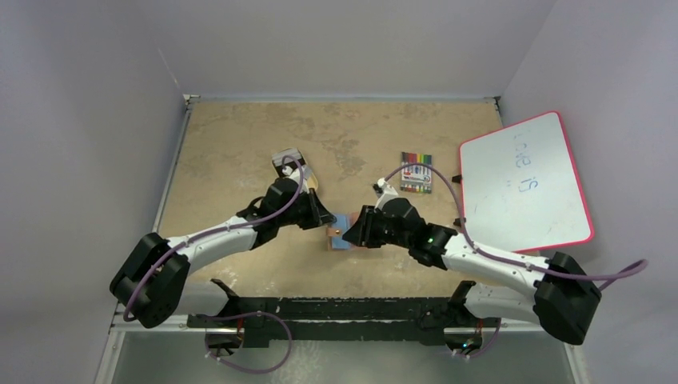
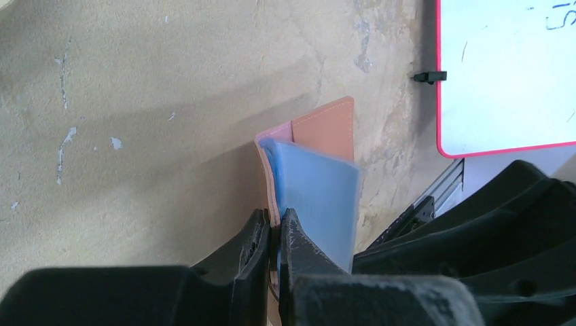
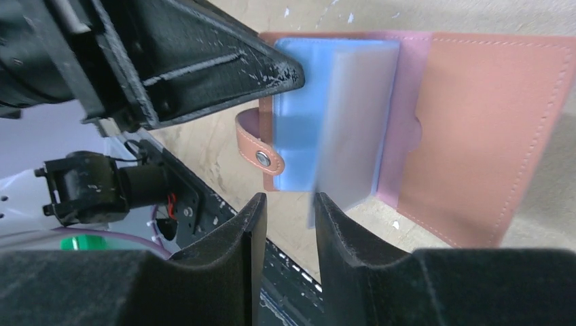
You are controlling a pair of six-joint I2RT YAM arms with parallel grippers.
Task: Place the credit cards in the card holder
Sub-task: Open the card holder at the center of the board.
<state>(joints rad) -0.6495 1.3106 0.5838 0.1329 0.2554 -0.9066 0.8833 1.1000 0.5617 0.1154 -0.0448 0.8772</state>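
Brown leather outside, blue-grey plastic inside: the card holder [image 3: 489, 122] lies open near the middle of the tan table [image 1: 240, 144], between the two arms. In the top view it is a small patch, mostly covered by both wrists.

Left gripper [image 2: 273, 224]: jaws pressed together on one edge of the card holder, with the leather cover pinched between them. Its own fingers hide the lower part of the cover.

Right gripper [image 3: 289, 204]: jaws stand apart with a clear gap, just in front of the near edge of the card holder. One translucent sleeve [image 3: 353, 129] stands raised from the stack and is blurred. Its lower edge sits by the inner face of one finger, and contact cannot be made out.

A snap strap [image 3: 253, 144] projects from the side of the card holder beneath the left gripper.

The credit cards [image 1: 286, 160] lie farther back on the table, beside the left wrist. They are partly covered by the arm and its cable, and their number cannot be told.

A marker pack [image 1: 416, 171] and a red-rimmed whiteboard [image 1: 524, 184] lie to the right. The writing on the whiteboard is illegible.
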